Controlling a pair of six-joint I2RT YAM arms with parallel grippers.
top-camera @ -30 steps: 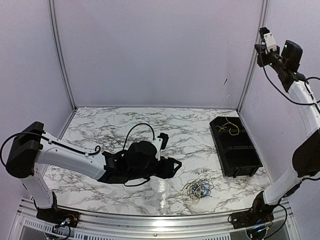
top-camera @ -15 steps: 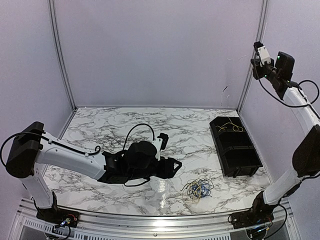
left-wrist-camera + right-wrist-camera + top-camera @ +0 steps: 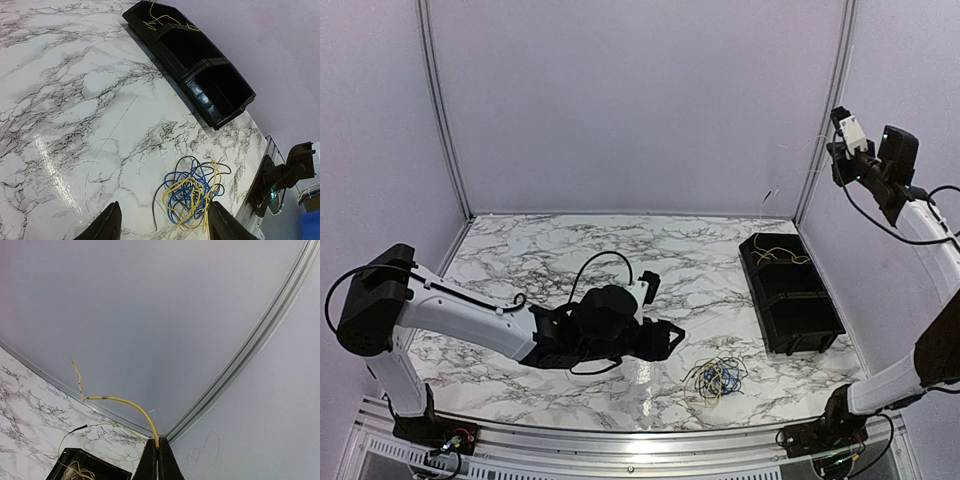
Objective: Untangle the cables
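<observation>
A tangle of thin yellow, blue and black cables (image 3: 716, 376) lies on the marble table near the front; it also shows in the left wrist view (image 3: 192, 193). My left gripper (image 3: 668, 337) is open, low over the table just left of the tangle, its fingertips (image 3: 111, 225) wide apart. My right gripper (image 3: 832, 150) is raised high at the back right, shut on a yellow cable (image 3: 120, 401). That cable hangs down thinly (image 3: 788, 180) toward the far compartment of the black bin (image 3: 790, 292), where more yellow cable (image 3: 777, 254) lies.
The black bin (image 3: 200, 60) has three compartments and stands at the right side of the table. The booth's walls and corner post (image 3: 820, 130) stand close to the raised right arm. A metal rail (image 3: 620, 440) runs along the table's front edge.
My right gripper has come down and shifted slightly right with the yellow cable, whose lower end has settled more into the bin. The left arm has barely moved.
</observation>
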